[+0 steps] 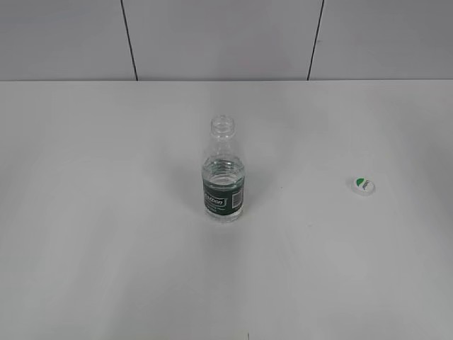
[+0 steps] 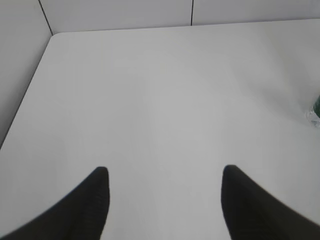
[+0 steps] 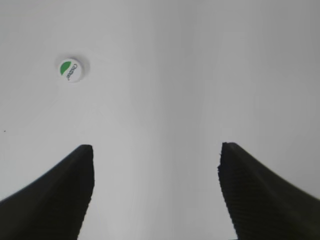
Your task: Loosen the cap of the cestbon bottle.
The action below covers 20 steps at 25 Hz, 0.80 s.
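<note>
So the bottle (image 1: 224, 171) is standing upright pretty much dead center of the exterior frame on the white desk (image 1: 99, 234), and its neck is sitting open with no cap on it. There's some water showing in it, level sitting right around the top of the dark green label. The cap (image 1: 363, 185) is lying flat on the desk off at the right side of the frame, well apart from the bottle, green mark facing up. Neither arm is showing up in the exterior shot at all. In the left wrist view the left tool (image 2: 165, 172) is hanging over bare desk with its two dark fingers spread wide apart and nothing between them; a tiny sliver of the bottle (image 2: 316, 109) is peeking in at the right edge of that frame. Right wrist view is the same deal, the right tool (image 3: 156, 150) is gaping open over the desk and gripping nothing, and the cap (image 3: 71, 70) is sitting in the upper left of the frame, away from both fingers.
</note>
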### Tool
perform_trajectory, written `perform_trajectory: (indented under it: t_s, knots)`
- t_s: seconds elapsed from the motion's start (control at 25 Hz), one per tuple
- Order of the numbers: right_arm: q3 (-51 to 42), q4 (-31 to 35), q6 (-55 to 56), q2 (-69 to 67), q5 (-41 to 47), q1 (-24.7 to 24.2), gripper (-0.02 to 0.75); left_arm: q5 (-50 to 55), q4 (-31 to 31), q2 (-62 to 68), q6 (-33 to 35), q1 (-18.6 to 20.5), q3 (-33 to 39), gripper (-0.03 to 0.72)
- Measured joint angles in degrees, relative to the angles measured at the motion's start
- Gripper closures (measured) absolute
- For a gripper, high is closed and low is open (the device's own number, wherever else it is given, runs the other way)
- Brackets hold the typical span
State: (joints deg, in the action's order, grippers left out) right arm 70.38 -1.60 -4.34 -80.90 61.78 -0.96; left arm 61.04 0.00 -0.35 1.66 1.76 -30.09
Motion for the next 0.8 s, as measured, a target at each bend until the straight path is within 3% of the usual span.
perform_trajectory:
  t_s: [0.28, 0.8]
  knots:
    - [-0.07, 4.18, -3.05, 7.14, 0.84, 0.0, 0.147, 0.0, 0.0, 0.0, 0.0, 0.0, 0.0, 0.249]
    - [-0.8, -1.25, -4.97, 36.06, 0.46, 0.0, 0.147, 0.0, 0.0, 0.0, 0.0, 0.0, 0.0, 0.249]
